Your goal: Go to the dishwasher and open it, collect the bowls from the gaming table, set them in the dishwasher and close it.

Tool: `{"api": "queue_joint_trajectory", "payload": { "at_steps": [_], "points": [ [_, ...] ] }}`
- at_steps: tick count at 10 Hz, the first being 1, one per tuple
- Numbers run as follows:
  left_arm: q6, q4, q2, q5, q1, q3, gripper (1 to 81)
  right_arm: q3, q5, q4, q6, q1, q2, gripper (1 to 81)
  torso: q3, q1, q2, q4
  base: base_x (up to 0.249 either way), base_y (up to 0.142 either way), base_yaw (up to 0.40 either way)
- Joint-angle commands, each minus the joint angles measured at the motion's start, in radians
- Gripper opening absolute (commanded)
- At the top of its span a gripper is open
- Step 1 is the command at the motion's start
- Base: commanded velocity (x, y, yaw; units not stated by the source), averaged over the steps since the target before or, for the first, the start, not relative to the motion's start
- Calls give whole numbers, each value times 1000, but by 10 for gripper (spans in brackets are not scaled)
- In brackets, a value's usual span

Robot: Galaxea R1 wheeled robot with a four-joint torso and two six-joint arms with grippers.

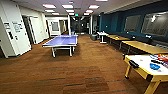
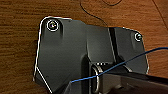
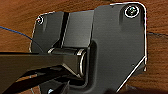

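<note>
The gaming table (image 1: 140, 67), white-topped with a yellow rim and legs, stands at the right edge of the head view. On its top lies a bright blue bowl (image 1: 154, 66), with colourful flat boxes (image 1: 162, 58) behind it. Both wrist views look down at brown carpet past the robot's own dark plate. The dishwasher is out of view.
A blue table-tennis table (image 1: 62, 41) stands mid-room on brown carpet. Yellow-wood tables (image 1: 143, 46) line the dark blue right wall, with a small white table (image 1: 102, 34) and a grey bin (image 1: 93, 37) beyond. White walls and doors run along the left. A corridor opens at the far end.
</note>
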Motion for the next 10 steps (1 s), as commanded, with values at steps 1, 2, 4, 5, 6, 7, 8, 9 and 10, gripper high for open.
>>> {"api": "queue_joint_trajectory", "payload": {
  "at_steps": [1, 2, 4, 5, 6, 7, 8, 9, 10],
  "points": [
    [4, 1, -8, 44, -48, 3, 811, 4, -43, -5, -1, 41, -7, 811, 0, 0, 0, 0, 241, 0, 0],
    [4, 1, -6, 44, -48, 3, 811, 4, -43, -6, -1, 41, -7, 811, 0, 0, 0, 0, 239, 0, 0],
    [4, 1, -6, 44, -48, 3, 811, 4, -43, -5, -1, 41, -7, 811, 0, 0, 0, 0, 228, 0, 0],
    [4, 1, -8, 44, -48, 3, 811, 4, -43, -5, -1, 41, -7, 811, 0, 0, 0, 0, 220, 0, 0],
    [4, 1, -6, 44, -47, 3, 811, 4, -43, -5, -1, 41, -7, 811, 0, 0, 0, 0, 206, 0, 0],
    [4, 1, -6, 44, -48, 3, 811, 4, -43, -5, -1, 41, -7, 811, 0, 0, 0, 0, 195, 0, 0],
    [4, 1, -6, 44, -47, 3, 811, 4, -43, -5, -1, 41, -7, 811, 0, 1, 0, 0, 193, 0, 0],
    [4, 1, -6, 44, -48, 3, 811, 4, -43, -5, -1, 41, -6, 811, 0, 1, 0, 0, 157, 0, 0],
    [4, -2, -6, 44, -47, 3, 811, 2, -43, -5, -1, 41, -6, 811, 0, 1, 0, 0, 106, 0, 0]
  ]
}}
